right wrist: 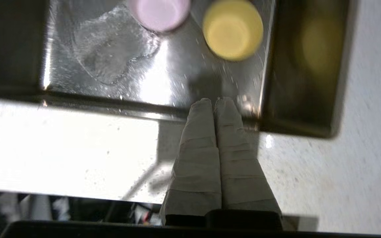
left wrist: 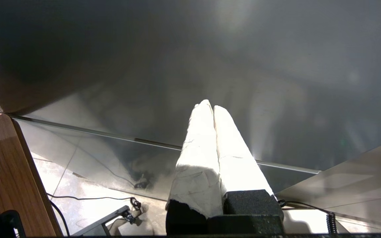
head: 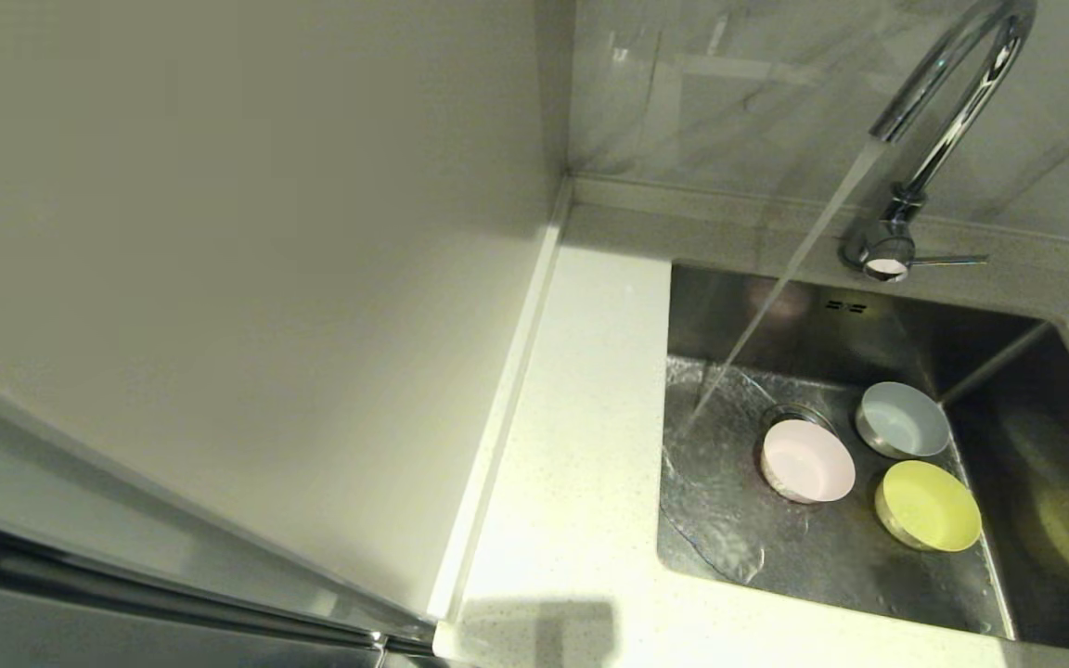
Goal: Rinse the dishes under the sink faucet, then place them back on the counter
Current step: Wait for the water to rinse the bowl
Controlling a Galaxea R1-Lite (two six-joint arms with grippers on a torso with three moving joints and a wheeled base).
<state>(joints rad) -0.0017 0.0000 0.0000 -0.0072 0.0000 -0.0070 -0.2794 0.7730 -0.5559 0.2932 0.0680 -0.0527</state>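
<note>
Three bowls stand in the sink: a pale pink bowl, a blue-grey bowl and a yellow-green bowl. Water runs from the chrome faucet onto the basin floor left of the pink bowl, touching none of them. My right gripper is shut and empty, hovering over the sink's front rim, short of the yellow-green bowl and the pink bowl. My left gripper is shut and empty, parked beside a grey panel, away from the sink. Neither arm shows in the head view.
The speckled off-white counter runs left of and in front of the sink. A tall grey panel stands along the counter's left edge. The faucet's side lever points right. A tiled wall rises behind the sink.
</note>
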